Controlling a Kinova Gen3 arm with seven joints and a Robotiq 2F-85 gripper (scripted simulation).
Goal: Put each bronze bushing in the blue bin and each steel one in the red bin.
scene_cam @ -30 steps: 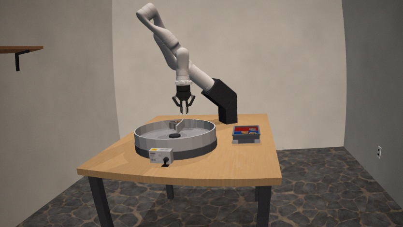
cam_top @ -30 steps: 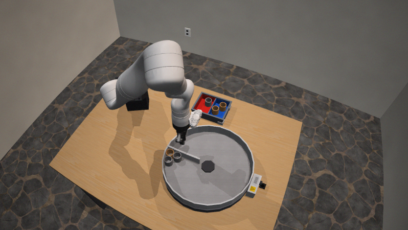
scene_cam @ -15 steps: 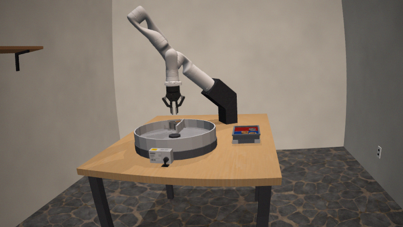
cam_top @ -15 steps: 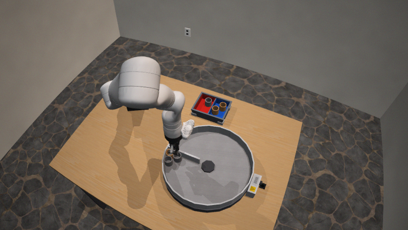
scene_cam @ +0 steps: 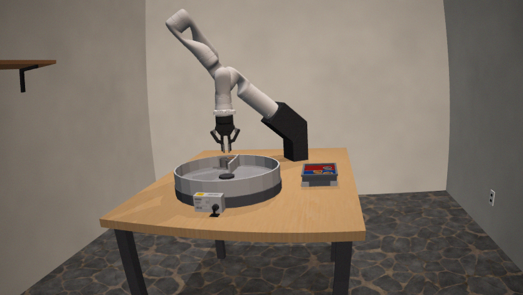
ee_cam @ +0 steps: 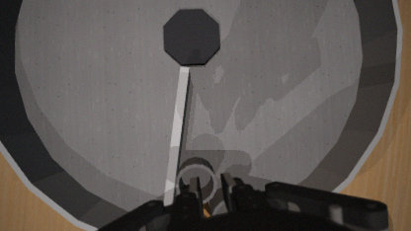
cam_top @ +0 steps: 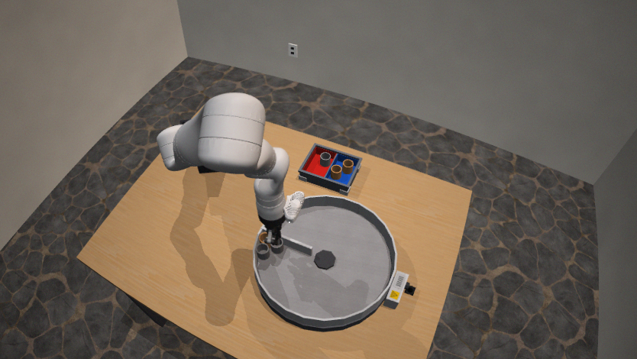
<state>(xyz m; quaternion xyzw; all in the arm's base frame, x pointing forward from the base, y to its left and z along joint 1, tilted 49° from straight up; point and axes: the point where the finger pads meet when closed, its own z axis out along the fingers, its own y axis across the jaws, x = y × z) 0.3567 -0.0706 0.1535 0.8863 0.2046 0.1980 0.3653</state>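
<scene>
My gripper (cam_top: 273, 238) hangs a little above the left edge of the grey turntable (cam_top: 324, 259), fingers a narrow gap apart and empty; it also shows in the exterior view (scene_cam: 226, 148). Below it, three bushings sit against the turntable's radial bar (cam_top: 296, 244): two steel ones (cam_top: 263, 250) (cam_top: 277, 246) and a bronze one (cam_top: 263, 236) partly hidden by the fingers. In the wrist view a steel bushing (ee_cam: 198, 180) lies under my left finger, next to the bar (ee_cam: 178, 133). The red bin (cam_top: 317, 161) holds one steel bushing. The blue bin (cam_top: 342, 169) holds two bronze ones.
The turntable has a raised rim and a dark hub (cam_top: 324, 259) at its centre. A small control box (cam_top: 395, 289) is fixed to its front right side. The arm's black base (scene_cam: 290, 134) stands at the table's back, near the bins.
</scene>
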